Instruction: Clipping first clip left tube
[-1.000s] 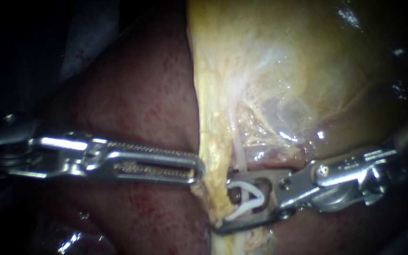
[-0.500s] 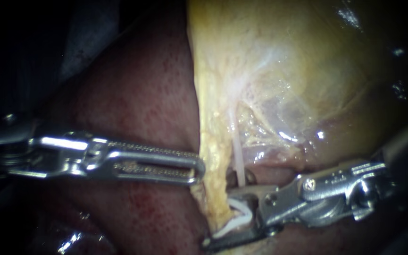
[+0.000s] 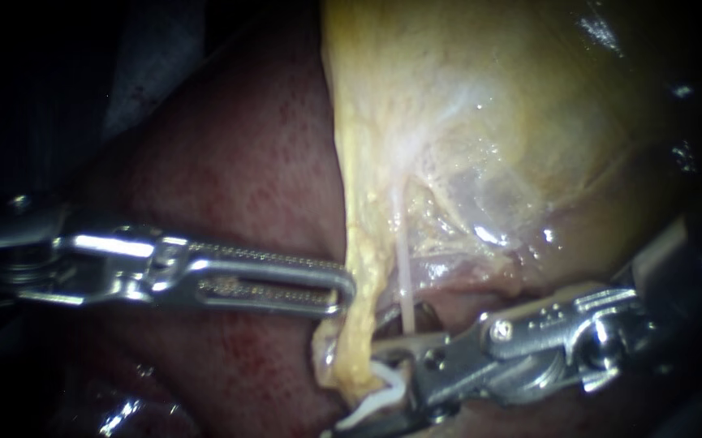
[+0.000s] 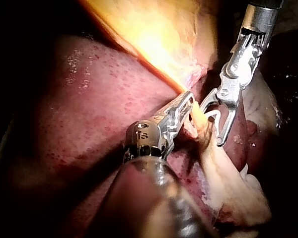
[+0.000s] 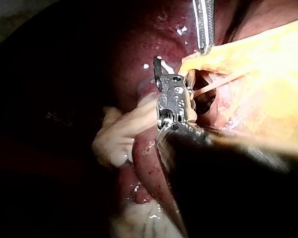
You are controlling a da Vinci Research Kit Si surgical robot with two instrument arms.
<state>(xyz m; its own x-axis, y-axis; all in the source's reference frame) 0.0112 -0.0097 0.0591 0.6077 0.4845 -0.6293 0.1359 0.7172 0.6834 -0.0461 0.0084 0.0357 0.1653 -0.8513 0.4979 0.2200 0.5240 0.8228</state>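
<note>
Endoscope view: liver [image 3: 237,162], dark red and speckled, fills the left and lower field. Gallbladder [image 3: 529,97], yellow-green and glistening, takes the upper right. A yellow fold of tissue [image 3: 363,268] hangs down from the gallbladder's left edge, over the liver.

Left instrument [image 3: 342,288] comes in level across the liver, tip at the fold's left edge. In the left wrist view its jaws [image 4: 186,106] lie together, clamped on that edge.

Right instrument [image 3: 363,389] enters from the lower right, low in the field. Its jaws stand apart, upper one just under the window in the tissue, lower one near the bottom margin. The fold's bottom end overlaps their tips. The left wrist view shows the same instrument [image 4: 216,124] with a clear gap between the jaws and pale tissue in that gap.

Tube [image 3: 405,284]: thin, pale, near upright, just right of the fold. It runs from the gallbladder's underside down to the right instrument's upper jaw and passes out of sight behind it. Cannot tell whether it lies inside the clip.

Clip [image 3: 383,380]: white, seated between the right instrument's jaws, touching both, partly hidden by the fold.
</note>
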